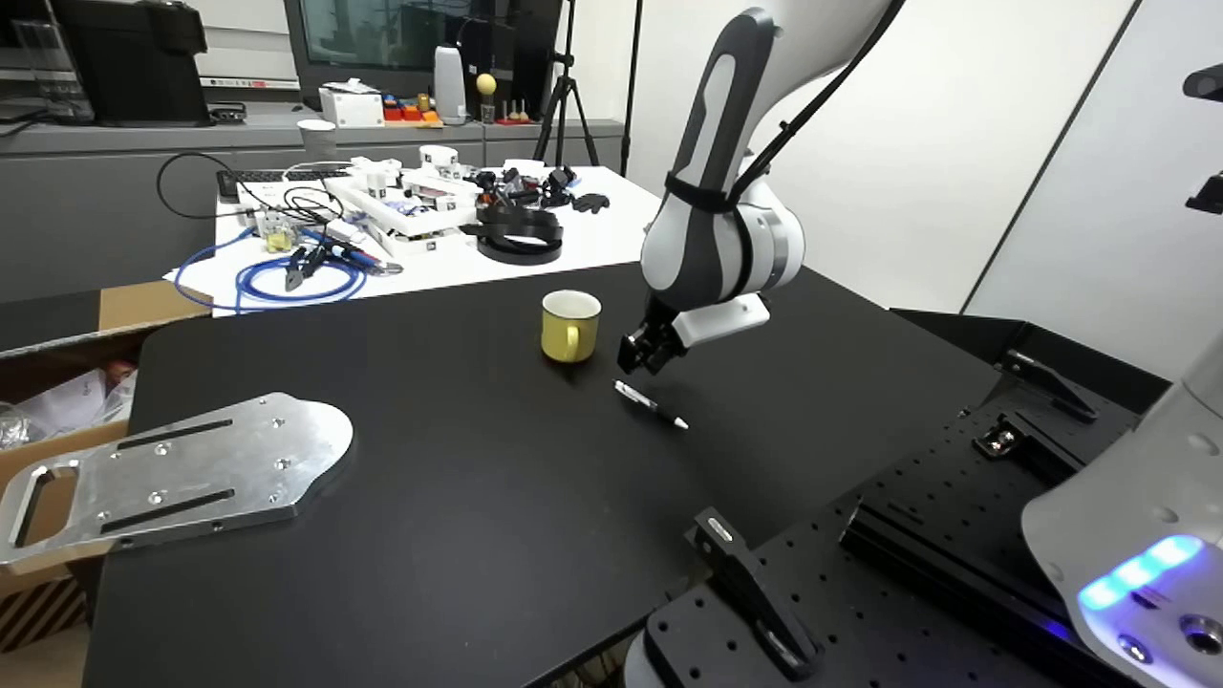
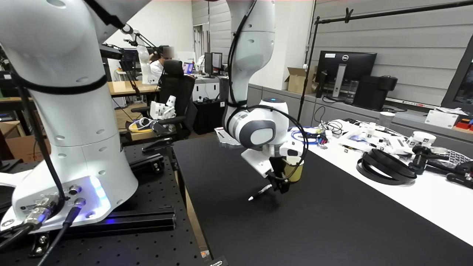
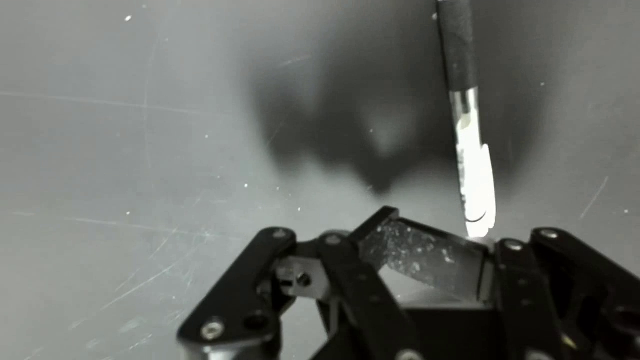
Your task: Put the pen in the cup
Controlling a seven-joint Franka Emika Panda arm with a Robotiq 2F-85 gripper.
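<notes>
Hovers by pen [image 1: 652,405], likely for pickup
Has it lying ungrasped between cup [image 1: 568,331], upright presumably to receive it, and robot-side edge of desk [image 1: 449,497]; impossible to judge end effector [image 1: 644,359] as clenched or released.

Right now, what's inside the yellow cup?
In an exterior view, the yellow cup shows only white inner wall; its near side hides the bottom. The pen lies outside, on the table.
</notes>
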